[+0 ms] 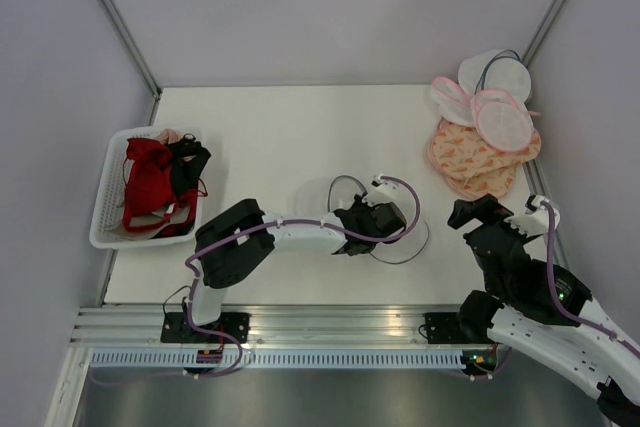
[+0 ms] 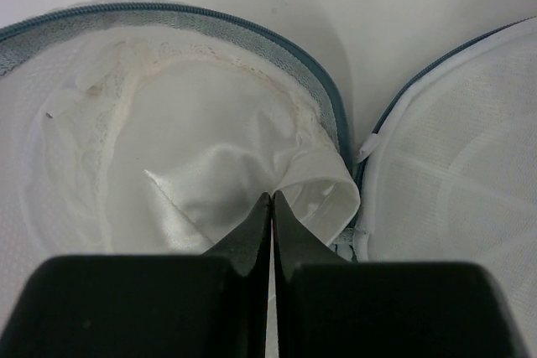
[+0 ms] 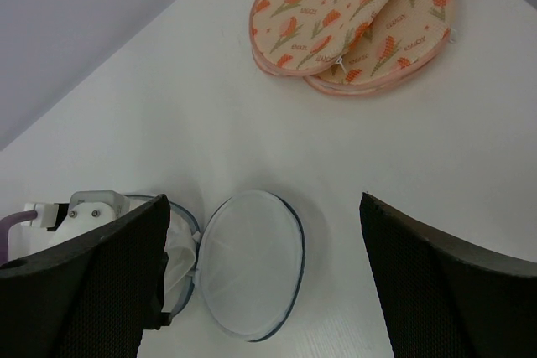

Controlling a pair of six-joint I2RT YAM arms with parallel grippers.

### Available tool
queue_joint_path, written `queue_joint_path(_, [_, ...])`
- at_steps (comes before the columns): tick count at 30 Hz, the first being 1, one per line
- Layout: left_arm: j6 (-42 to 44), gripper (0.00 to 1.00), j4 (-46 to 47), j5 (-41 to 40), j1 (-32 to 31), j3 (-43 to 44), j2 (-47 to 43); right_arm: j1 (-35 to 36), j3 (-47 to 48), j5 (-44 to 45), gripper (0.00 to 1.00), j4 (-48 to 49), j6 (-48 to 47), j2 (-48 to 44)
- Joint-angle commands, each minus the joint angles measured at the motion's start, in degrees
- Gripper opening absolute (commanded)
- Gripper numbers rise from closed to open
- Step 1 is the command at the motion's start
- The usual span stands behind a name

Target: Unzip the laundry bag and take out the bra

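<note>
Since the laundry bag lies unzipped on the bench, its lid flopped open just beside it, the first half of the job looks done. The white bra sits inside the bag's open half, not yet lifted out. The left hand is over the bag, jaws pressed together on what looks like a satin fold of the bra. The right hand hangs wide open and empty, off to the bag's right. Drawing the bra clear remains.
</note>
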Motion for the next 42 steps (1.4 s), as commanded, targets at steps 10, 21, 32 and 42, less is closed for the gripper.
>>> queue_joint_path(10, [0.84, 0.08, 3.35, 9.09, -0.32, -2.67, -5.36, 0.21, 0.19, 0.34, 0.98, -0.01, -1.18, -0.02])
queue_joint_path(21, [7.34, 0.18, 3.36, 13.17, -0.23, -0.22, -1.42, 0.12, -0.68, 0.25, 0.98, 1.74, -1.89, 0.77])
queue_joint_path(32, [4.79, 0.37, 1.6, 7.79, -1.11, 0.84, -2.63, 0.12, -0.86, 0.6, 0.98, 1.83, -2.5, 0.68])
queue_joint_path(42, [7.87, 0.52, -1.21, 7.27, -4.54, 2.42, -6.24, 0.12, -1.3, 0.86, 0.98, 2.8, -2.85, 1.47])
